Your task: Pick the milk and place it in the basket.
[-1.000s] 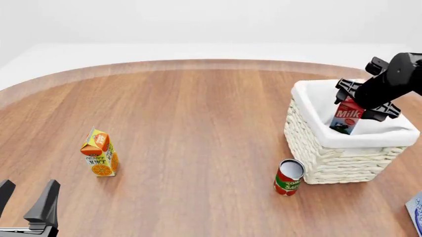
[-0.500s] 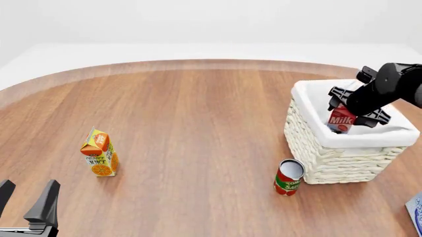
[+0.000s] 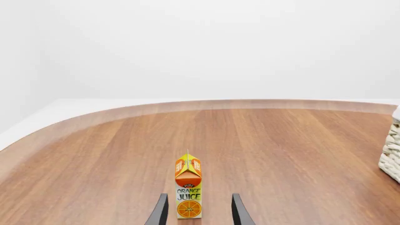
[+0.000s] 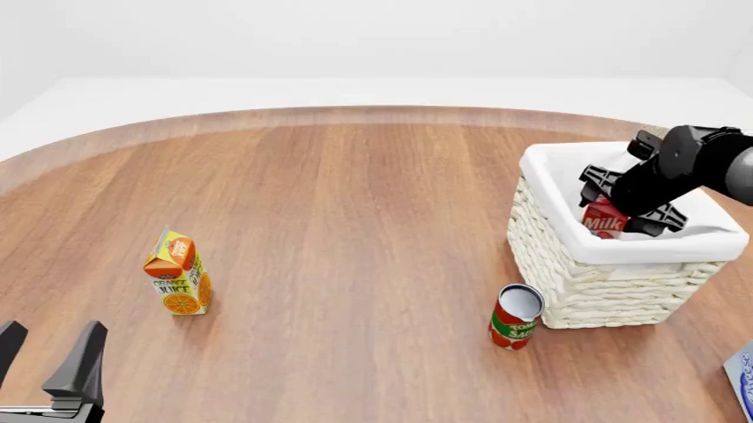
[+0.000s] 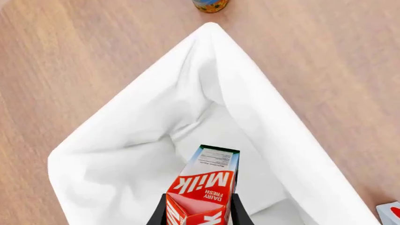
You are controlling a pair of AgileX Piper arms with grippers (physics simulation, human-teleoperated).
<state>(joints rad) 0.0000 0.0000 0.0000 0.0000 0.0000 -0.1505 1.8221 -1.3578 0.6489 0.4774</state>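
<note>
Red-topped milk (image 5: 203,192), clamped by the right gripper (image 5: 198,213), sits inside the basket (image 4: 565,264); the left wrist view shows the left gripper (image 3: 198,211) spread, framing the juice carton (image 3: 188,187).

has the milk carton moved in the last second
Yes. In the front view the milk has sunk lower into the basket, held in the right gripper; only its red top shows above the near rim.

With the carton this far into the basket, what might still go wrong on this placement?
1. The milk looks clamped between the right gripper jaws and tilted, apparently not yet on the lining; released now, it may topple onto its side.
2. The right gripper sits close to the basket rim, so retreating sideways might catch the cloth.
3. A shoved basket might knock the red can beside it.
</note>
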